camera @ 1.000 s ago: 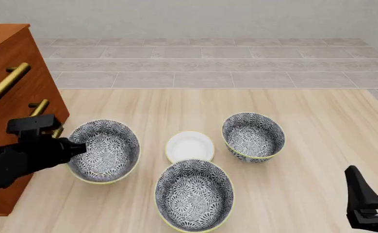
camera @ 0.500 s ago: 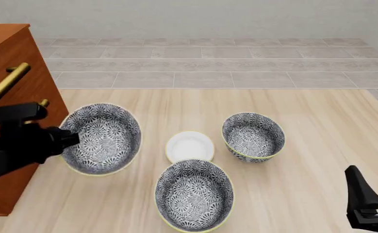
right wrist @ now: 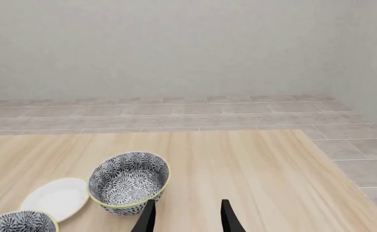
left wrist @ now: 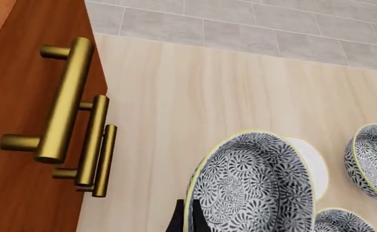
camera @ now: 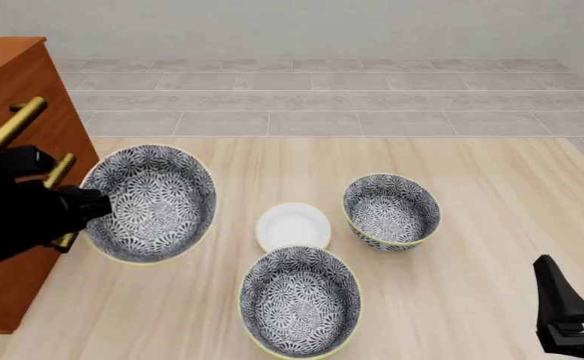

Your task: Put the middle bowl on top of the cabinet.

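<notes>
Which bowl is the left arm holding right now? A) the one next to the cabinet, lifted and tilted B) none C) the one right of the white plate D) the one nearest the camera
A: in the front view the left gripper grips the rim of the bowl beside the cabinet, tilted up off the table; the other two bowls sit flat.

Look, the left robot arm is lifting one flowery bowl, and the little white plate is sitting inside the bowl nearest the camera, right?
Not quite. The small plain white plate lies flat on the pale wooden table, between the bowls, not inside the nearest grey-and-white patterned bowl. The front view shows it. The rest holds: the left end effector grips the rim of a deep floral bowl, raised beside the reddish-brown cabinet.
</notes>
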Action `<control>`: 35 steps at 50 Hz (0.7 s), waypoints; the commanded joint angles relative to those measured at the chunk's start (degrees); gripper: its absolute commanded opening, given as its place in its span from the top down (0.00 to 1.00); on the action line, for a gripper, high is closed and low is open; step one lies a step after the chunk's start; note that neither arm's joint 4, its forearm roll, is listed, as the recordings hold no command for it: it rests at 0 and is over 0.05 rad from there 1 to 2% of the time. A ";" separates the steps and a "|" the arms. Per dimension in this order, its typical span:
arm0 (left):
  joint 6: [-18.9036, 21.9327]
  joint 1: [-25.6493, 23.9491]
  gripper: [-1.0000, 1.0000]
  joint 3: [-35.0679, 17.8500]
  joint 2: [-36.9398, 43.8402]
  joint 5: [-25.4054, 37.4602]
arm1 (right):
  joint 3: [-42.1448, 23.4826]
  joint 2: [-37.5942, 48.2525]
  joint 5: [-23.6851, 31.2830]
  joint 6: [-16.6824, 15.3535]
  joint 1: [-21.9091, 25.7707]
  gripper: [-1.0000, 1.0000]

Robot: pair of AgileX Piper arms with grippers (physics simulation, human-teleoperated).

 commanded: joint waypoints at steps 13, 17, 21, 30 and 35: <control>0.61 -0.92 1.00 -3.08 -4.23 4.24 | -0.07 0.02 0.02 0.11 0.10 0.00; 0.78 -1.22 1.00 -3.85 -5.27 5.51 | -0.15 -0.12 0.22 0.10 0.12 0.00; 0.79 -1.43 1.00 -4.71 -5.92 6.74 | -0.19 -0.42 0.54 0.09 0.25 0.00; 0.91 -1.27 1.00 -7.77 -7.36 9.88 | -0.65 -1.26 1.62 0.07 0.27 0.00; 0.72 -1.23 1.00 -8.99 -7.60 11.28 | -0.95 -1.31 1.84 0.05 0.26 0.00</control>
